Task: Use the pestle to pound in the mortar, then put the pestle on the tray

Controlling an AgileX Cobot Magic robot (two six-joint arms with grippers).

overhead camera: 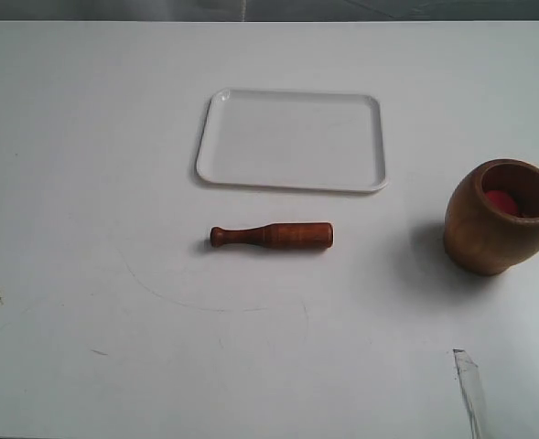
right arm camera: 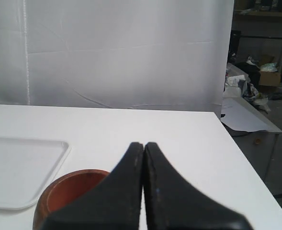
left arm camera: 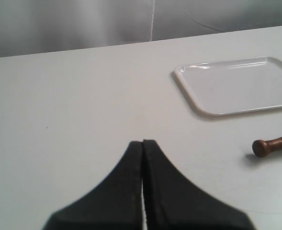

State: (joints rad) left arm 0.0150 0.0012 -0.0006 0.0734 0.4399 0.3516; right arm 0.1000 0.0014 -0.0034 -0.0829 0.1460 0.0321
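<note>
Three task items are in my exterior view, all resting on the white table (overhead camera: 86,183).

Item 1, the pestle (overhead camera: 271,236): it lies flat at the centre of the frame, lengthwise across it, with the knobbed handle to the left and the thick end to the right. Nothing touches it.

Item 2, the tray (overhead camera: 292,140): it sits flat in the upper centre, directly above the pestle in the frame. It is near the pestle but clearly apart from it, with a strip of table between the two.

Item 3, the mortar (overhead camera: 502,219): it stands upright at the right edge of the frame, well apart from the pestle and the tray. A red object (overhead camera: 501,201) shows inside it, below the rim.

The left fingers (left arm camera: 137,149) are pressed together tip to tip and grip nothing. My left wrist camera also shows the tray (left arm camera: 236,88) and the knob end of the pestle (left arm camera: 270,145), both clear of the fingers.

The right fingers (right arm camera: 138,149) are likewise closed on each other and hold nothing. They partly hide the mortar (right arm camera: 71,191), which I see close behind them, with a corner of the tray (right arm camera: 21,172) beside it.

On the table surface I note a faint curved scuff (overhead camera: 205,302) below the pestle. A white sheet (right arm camera: 121,52) hangs behind the table's far edge.
</note>
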